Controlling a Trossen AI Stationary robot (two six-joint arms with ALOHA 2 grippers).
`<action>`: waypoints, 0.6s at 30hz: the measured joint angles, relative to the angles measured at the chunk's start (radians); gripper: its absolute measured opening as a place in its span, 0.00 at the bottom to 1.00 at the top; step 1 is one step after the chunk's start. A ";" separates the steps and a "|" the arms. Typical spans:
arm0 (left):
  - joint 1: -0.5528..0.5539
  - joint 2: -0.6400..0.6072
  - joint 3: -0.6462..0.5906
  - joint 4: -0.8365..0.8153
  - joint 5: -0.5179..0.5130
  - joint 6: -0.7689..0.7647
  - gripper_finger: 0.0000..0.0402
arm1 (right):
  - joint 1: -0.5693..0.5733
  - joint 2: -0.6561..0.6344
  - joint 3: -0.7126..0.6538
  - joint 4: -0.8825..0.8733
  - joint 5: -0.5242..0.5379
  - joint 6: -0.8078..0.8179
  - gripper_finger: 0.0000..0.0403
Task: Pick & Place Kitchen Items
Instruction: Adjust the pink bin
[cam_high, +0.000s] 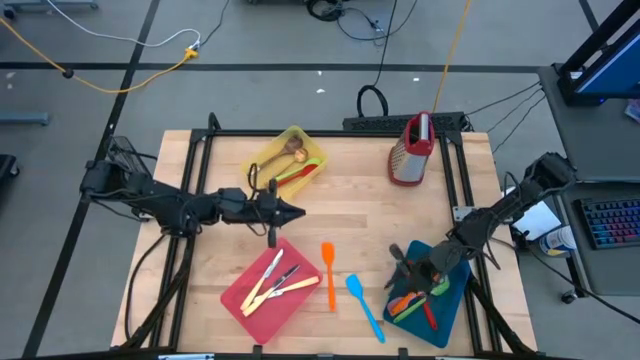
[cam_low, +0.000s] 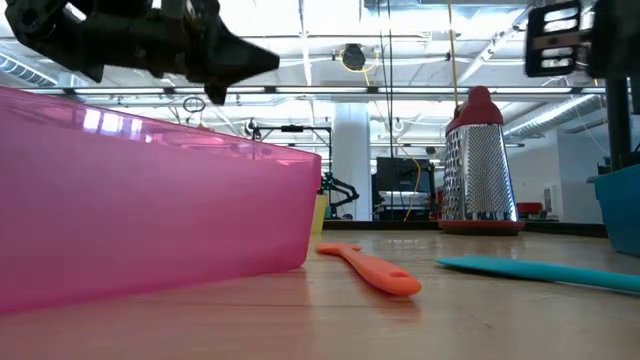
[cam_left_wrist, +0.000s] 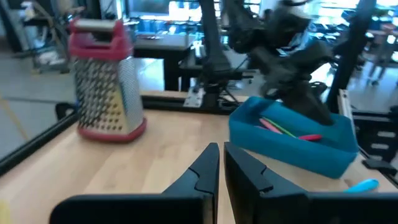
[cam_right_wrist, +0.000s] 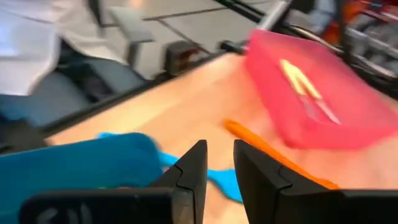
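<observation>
An orange spatula (cam_high: 327, 272) lay flat on the wooden bench (cam_high: 350, 205), between the pink-red tray (cam_high: 255, 305) and the blue tray (cam_high: 452, 300). Its long side ran from far to near, with the wide end at the far side. Just to its right lay a blue spatula (cam_high: 364, 306), slanting near and to the right, with its wide end far and left. Pale-handled cutlery (cam_high: 272, 283) sat in the pink-red tray, slanting across it. Wooden spoons (cam_high: 287, 152) and a red utensil (cam_high: 297, 172) sat in the yellow tray (cam_high: 262, 160) at the far side. More small utensils (cam_high: 410, 300) filled the blue tray. The left gripper (cam_high: 300, 211) hung over the middle of the bench, pointing right, its fingers pressed together and holding nothing. The right gripper (cam_high: 400, 268) was over the blue tray's far left corner, its fingers a little apart with nothing between them. A grater (cam_high: 411, 149) stood far right.
</observation>
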 joint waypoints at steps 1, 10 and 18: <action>-0.009 0.000 0.006 -0.003 0.000 0.014 0.07 | -0.010 0.000 0.000 0.007 0.025 0.000 0.17; -0.071 0.004 0.036 -0.022 0.001 0.056 0.15 | -0.120 0.000 0.000 0.141 0.251 0.003 0.17; -0.123 0.009 0.036 -0.018 0.018 -0.121 0.31 | -0.206 0.001 0.000 0.139 0.248 0.116 0.18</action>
